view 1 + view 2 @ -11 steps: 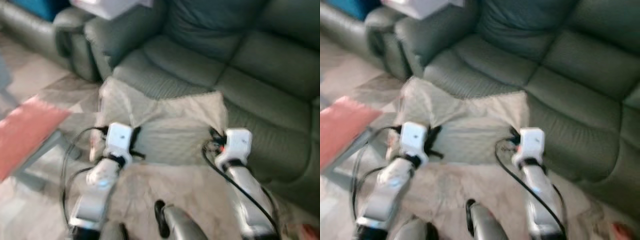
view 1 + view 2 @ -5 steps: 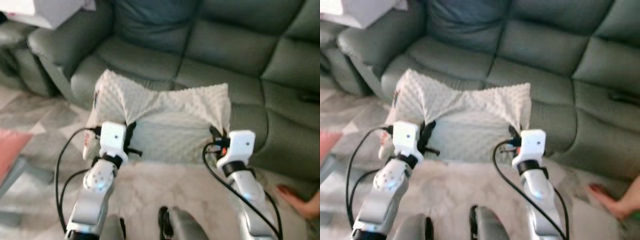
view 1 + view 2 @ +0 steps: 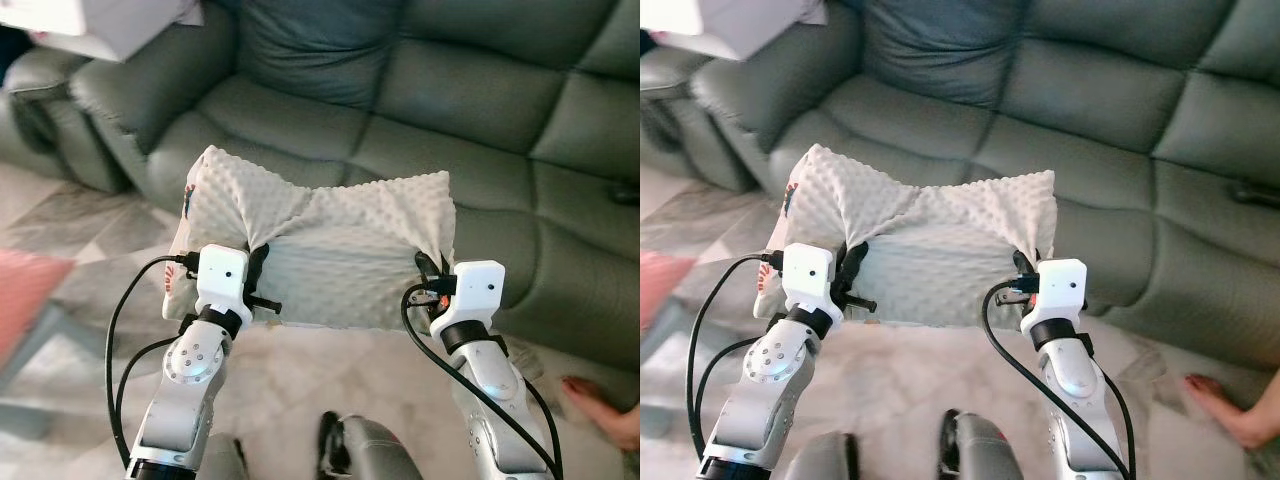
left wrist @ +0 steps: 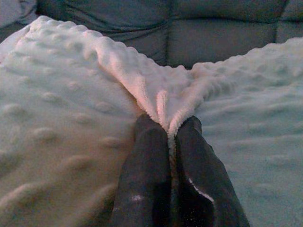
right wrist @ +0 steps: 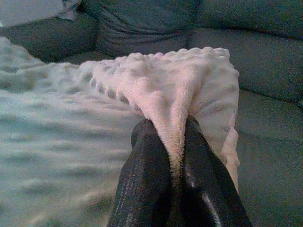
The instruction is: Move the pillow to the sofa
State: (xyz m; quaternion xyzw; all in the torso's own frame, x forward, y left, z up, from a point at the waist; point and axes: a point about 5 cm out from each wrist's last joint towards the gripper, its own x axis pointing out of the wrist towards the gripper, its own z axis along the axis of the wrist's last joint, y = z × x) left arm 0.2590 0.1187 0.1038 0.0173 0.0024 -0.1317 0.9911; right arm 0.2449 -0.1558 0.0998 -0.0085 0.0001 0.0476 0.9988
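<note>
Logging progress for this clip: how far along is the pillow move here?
Done: the pillow is picked up, with the left gripper and right gripper each shut on a fold of its bumpy cover. In hand: it is held in front of the sofa, its far edge over the seat's front. Left: lower it onto the seat cushions and open both sets of fingers.

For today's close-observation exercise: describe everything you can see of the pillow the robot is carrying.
The pillow is cream-white, soft, with a plush fabric of raised dots and a printed patch at its left end. It is held flat and slightly sagging in front of the grey-green sofa, above the seat's front edge. The left hand and right hand each pinch a fold of its fabric between shut black fingers.
</note>
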